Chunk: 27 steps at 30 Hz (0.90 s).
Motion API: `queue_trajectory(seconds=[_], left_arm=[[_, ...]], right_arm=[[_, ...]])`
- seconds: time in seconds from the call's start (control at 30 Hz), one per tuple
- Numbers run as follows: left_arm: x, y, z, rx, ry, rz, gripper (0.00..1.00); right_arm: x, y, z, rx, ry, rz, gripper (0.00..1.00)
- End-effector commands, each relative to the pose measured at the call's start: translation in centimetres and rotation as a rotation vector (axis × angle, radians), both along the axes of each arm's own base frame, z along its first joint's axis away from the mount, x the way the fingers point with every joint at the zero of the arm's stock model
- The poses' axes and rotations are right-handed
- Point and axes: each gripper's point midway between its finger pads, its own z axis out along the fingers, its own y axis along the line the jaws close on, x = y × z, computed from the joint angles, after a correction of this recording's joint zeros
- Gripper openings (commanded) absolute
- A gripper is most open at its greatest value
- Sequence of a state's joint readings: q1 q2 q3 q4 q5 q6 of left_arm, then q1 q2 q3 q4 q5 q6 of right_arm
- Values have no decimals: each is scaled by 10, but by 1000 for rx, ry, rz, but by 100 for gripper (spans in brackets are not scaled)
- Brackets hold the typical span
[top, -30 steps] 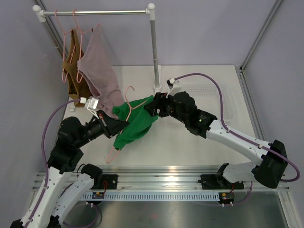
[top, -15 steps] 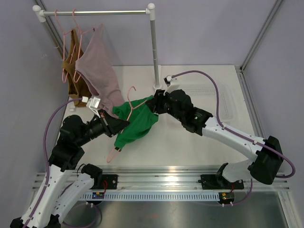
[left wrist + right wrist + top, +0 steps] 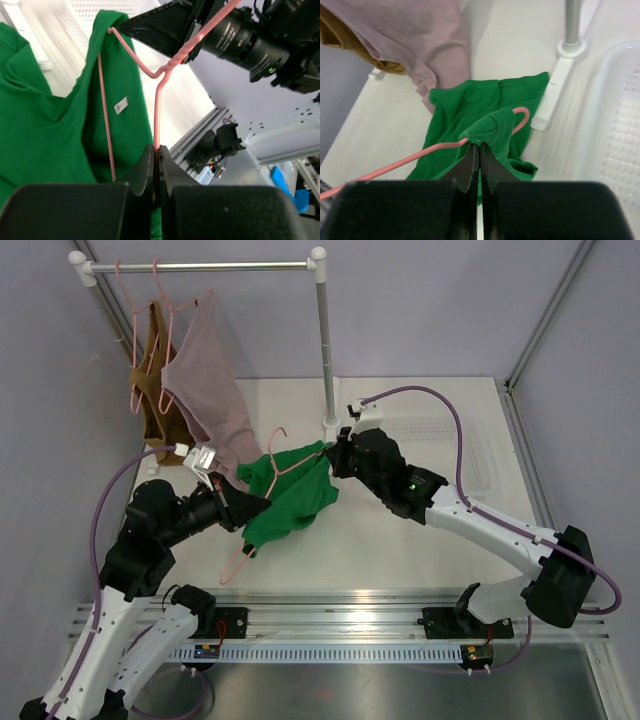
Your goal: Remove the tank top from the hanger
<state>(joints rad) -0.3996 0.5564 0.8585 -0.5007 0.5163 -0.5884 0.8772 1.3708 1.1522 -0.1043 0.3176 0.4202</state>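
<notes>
A green tank top (image 3: 290, 502) hangs on a pink wire hanger (image 3: 238, 558) held above the table between both arms. My left gripper (image 3: 262, 502) is shut on the hanger's wire just below its twisted neck, as the left wrist view shows: gripper (image 3: 157, 150), hanger (image 3: 157, 105), tank top (image 3: 45, 125). My right gripper (image 3: 330, 455) is shut on the tank top's strap where it wraps the hanger's shoulder end. The right wrist view shows the gripper (image 3: 480, 146), the pinched strap (image 3: 492, 127) and the hanger arm (image 3: 410, 159) running left.
A clothes rack with a top rail (image 3: 200, 267) and white post (image 3: 324, 340) stands at the back. A mauve garment (image 3: 205, 380) and a brown one (image 3: 150, 370) hang on it from pink hangers. A white perforated tray (image 3: 470, 450) lies at the right.
My right gripper has gone from open to shut on the tank top's strap at the hanger's end. The left gripper has kept its hold on the hanger.
</notes>
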Motion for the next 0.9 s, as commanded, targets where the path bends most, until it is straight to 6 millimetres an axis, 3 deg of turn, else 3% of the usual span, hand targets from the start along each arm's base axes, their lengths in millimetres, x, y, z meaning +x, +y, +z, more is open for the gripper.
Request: queue_trajectory(seconds=[0.0,0.03,0.17,0.33,0.43,0.47,0.5,0.53,0.57,0.6,0.67,0.7,0.87], left_arm=[[-15,2,22,33,-86,-60,0],[-18,3,25,44,-107,-67,0],[-33,11,42,57,-165,-76,0],[-48,18,68,47,-239,-70,0],[-51,18,87,-6,-301,-61,0],[-49,18,88,-24,-310,-54,0],[-45,17,105,-81,-357,-30,0],[-47,19,114,-114,-401,-20,0],[-43,17,115,-135,-421,-18,0],[-42,19,137,-188,-517,2,0],[-39,20,152,-240,-588,23,0],[-36,23,167,-285,-680,48,0],[-16,29,196,-335,-864,141,0]], right_arm=[[24,-36,21,-81,-73,-159,0],[33,-51,18,-92,-62,-199,0],[45,-68,3,-70,-30,-194,0],[44,-65,8,-44,-27,-125,0],[29,-54,18,20,-28,-33,0],[16,-49,23,58,-26,30,0],[7,-44,29,97,-23,68,0],[-12,-35,48,166,-51,169,0],[-23,-31,44,191,-37,223,0],[-35,-28,50,229,-36,270,0],[-67,-22,71,300,-64,417,0],[-79,-22,76,325,-55,459,0],[-147,-27,103,378,-21,713,0]])
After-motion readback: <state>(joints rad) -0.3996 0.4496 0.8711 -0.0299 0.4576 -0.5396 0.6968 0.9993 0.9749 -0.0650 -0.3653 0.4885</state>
